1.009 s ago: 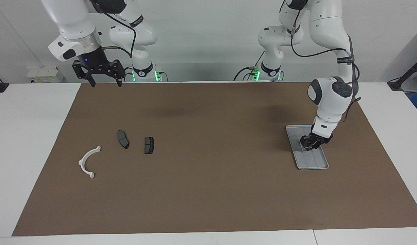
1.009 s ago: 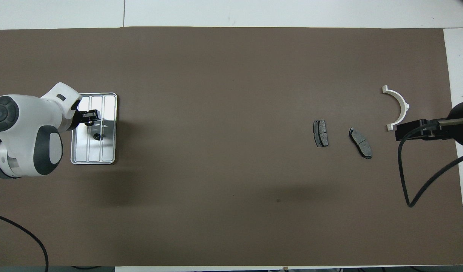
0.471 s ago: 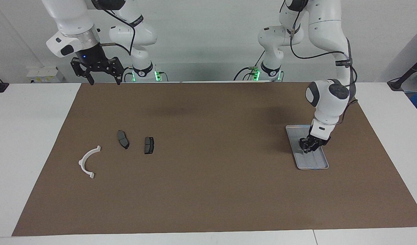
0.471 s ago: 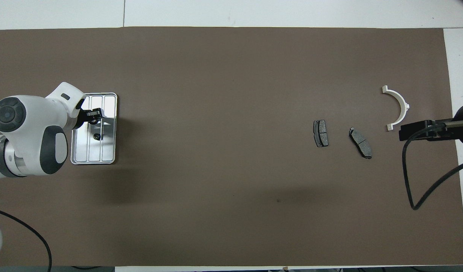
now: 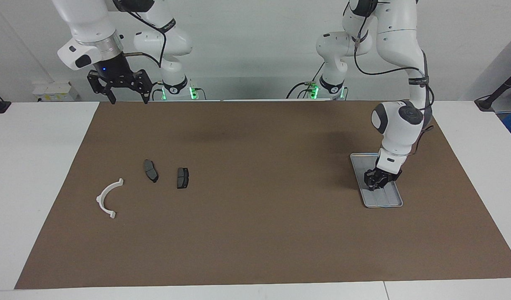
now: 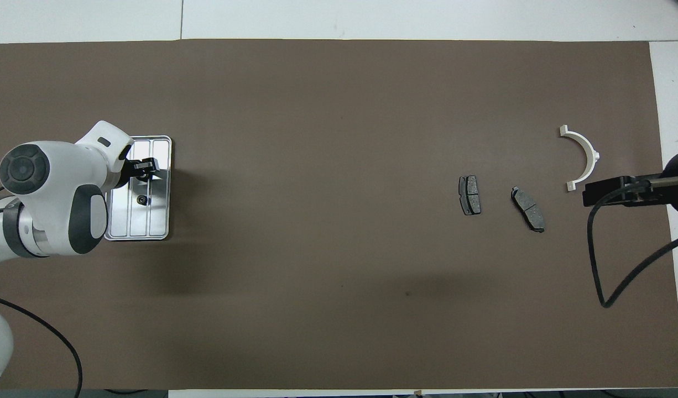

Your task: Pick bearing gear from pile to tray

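Observation:
The silver tray point(image 5: 394, 201) point(image 6: 157, 221) lies toward the left arm's end of the brown mat. A small black round bearing gear point(image 6: 142, 199) rests in it. My left gripper point(image 5: 374, 183) point(image 6: 142, 169) hangs low over the tray, its fingers closed on what looks like another small black bearing gear. What is left of the pile lies toward the right arm's end: a white arc bracket point(image 5: 107, 199) point(image 6: 585, 157) and two dark grey plates point(image 5: 150, 170) point(image 6: 469, 194). My right gripper point(image 5: 129, 101) point(image 6: 610, 190) waits open, raised over the mat's edge near its base.
The brown mat point(image 5: 259, 216) covers most of the white table. A black cable point(image 6: 599, 260) loops down from the right arm over the mat's corner.
My left gripper has slid a little across the tray toward the table's middle, staying low. The right gripper rose slightly and then held still.

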`<state>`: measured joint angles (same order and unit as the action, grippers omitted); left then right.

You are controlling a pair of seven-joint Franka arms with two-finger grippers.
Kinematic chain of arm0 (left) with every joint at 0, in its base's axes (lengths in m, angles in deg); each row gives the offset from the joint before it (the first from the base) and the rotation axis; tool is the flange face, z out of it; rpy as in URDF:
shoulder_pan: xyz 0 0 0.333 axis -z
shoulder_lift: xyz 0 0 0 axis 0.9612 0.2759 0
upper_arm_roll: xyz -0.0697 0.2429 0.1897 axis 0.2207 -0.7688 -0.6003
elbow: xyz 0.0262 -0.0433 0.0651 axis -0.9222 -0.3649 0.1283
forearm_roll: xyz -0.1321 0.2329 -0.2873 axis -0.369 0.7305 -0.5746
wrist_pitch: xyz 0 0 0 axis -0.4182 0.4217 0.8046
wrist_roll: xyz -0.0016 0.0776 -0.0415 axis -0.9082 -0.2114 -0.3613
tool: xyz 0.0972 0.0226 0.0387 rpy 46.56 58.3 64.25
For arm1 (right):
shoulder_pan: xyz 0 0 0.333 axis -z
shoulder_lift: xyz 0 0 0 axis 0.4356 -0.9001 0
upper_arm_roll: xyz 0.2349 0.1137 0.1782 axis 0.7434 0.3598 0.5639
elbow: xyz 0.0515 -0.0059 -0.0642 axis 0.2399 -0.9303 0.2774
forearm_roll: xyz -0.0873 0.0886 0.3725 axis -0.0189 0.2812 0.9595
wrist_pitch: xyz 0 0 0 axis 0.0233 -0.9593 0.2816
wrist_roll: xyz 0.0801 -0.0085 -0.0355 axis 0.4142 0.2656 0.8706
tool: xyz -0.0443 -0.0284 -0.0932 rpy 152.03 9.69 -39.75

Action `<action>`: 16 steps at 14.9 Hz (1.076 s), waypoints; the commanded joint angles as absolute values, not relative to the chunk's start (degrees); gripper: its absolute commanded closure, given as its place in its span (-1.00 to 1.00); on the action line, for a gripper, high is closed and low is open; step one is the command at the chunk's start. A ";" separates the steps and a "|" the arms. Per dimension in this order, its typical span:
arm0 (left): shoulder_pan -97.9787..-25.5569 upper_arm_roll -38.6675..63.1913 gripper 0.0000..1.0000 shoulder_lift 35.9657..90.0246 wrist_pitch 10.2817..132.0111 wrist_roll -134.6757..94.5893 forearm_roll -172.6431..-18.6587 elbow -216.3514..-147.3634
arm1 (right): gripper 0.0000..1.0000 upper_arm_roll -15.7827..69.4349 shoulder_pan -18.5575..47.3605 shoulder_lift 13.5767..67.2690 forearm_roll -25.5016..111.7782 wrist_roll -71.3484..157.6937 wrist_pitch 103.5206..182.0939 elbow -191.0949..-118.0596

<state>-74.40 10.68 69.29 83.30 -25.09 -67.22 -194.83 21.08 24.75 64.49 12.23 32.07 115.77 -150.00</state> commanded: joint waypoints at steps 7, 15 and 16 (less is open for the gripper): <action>-73.72 9.94 -0.29 69.72 84.73 -25.38 -67.53 -195.18 | -1.00 21.73 25.47 65.08 13.78 33.42 116.09 -150.14; -74.42 9.94 -0.69 68.93 60.26 -27.13 -67.44 -179.04 | -1.00 21.73 25.47 65.08 13.78 33.42 116.18 -149.97; -74.51 9.94 -0.81 68.50 56.20 -27.57 -67.44 -175.96 | -1.00 21.73 25.47 65.08 13.78 33.42 116.18 -150.05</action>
<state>-74.45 10.19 69.13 65.29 -25.95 -67.22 -182.73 21.33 24.71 64.63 12.23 32.07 115.78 -149.92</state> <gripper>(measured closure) 0.198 0.000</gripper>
